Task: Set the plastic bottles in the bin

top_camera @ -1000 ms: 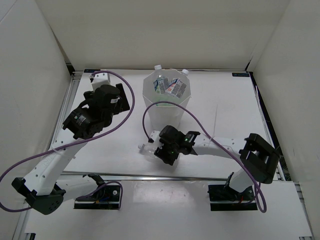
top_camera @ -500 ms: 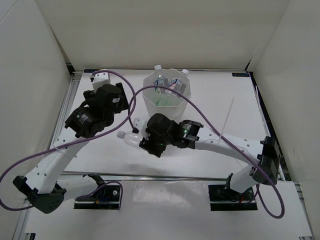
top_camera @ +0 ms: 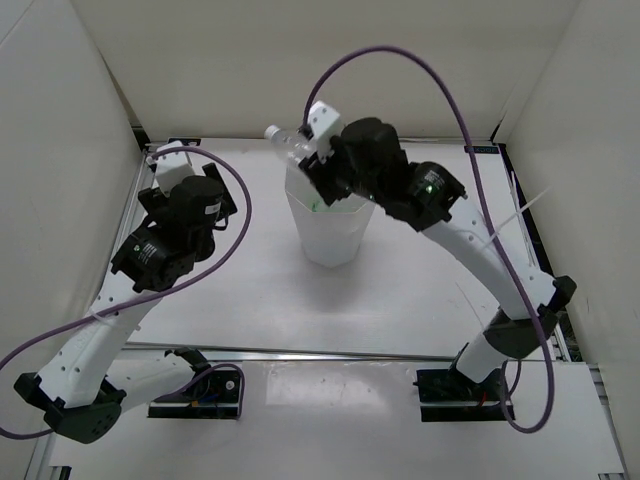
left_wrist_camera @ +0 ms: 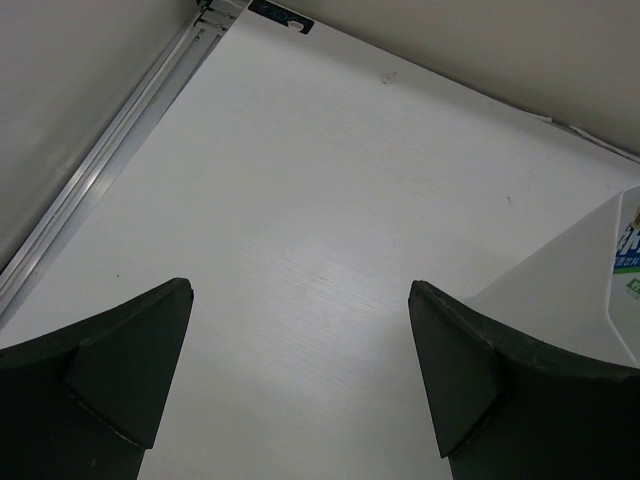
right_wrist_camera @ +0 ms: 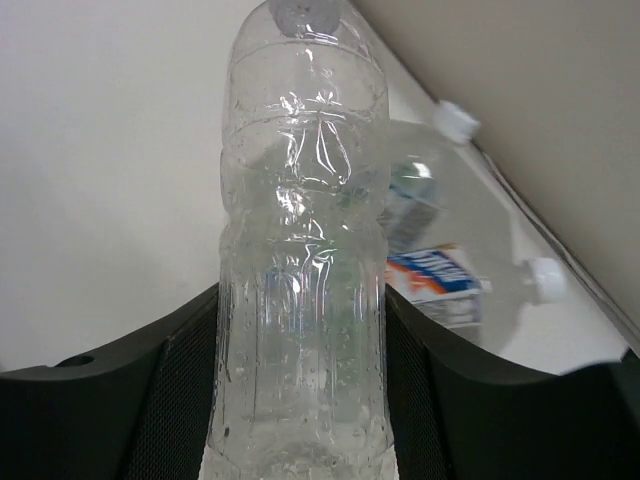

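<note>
As the right arm's fingers (right_wrist_camera: 150, 400) clamp a clear unlabelled bottle (top_camera: 286, 141) above the far-left rim of the white bin (top_camera: 328, 230), its cap overhangs; released now, it could tumble onto the tabletop (top_camera: 430, 260). Beside the bin, the left arm's fingers (left_wrist_camera: 110, 370) gape, empty.

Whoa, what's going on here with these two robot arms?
The right gripper is shut on a clear plastic bottle with no label, holding it over the tall white bin. Other bottles already lie inside the bin. The left gripper is open and empty, hovering above the table beside the bin.
</note>
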You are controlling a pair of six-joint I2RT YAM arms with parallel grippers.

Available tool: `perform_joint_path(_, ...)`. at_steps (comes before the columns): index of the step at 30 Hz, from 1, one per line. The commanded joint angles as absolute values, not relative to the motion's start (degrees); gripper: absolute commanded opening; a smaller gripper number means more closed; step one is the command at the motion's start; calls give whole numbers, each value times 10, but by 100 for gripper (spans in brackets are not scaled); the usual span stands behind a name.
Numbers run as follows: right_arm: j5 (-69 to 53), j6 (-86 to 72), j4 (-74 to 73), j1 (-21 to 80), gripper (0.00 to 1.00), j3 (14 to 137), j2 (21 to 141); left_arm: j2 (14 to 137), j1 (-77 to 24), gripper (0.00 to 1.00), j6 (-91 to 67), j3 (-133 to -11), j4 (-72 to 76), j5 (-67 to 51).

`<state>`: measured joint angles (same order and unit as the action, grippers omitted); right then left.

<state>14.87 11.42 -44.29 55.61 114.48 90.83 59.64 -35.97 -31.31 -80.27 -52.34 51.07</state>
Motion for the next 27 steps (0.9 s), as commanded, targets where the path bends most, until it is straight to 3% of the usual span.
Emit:
perform_joint_path(1,146,107,-422,496,41,1182,938,591,-359,100,-320,-799,-543,522)
perform_joint_path(9,76,57,-407,434,41,1209,996,572,-353,100,-320,-799,-554,549)
perform_joint_path(18,44,13,-357,434,41,1107,996,572,-353,100,-320,-810,-570,549)
perform_joint_path(22,31,-6,-336,434,57,1063,970,572,-353,100,-314,-816,-576,561)
perform_joint_path(23,31,-12,-336,440,65,1063,969,567,-353,100,-309,-816,-576,561)
perform_joint_path(27,44,-18,-336,440,78,1042,946,567,-353,100,-308,-816,-576,561)
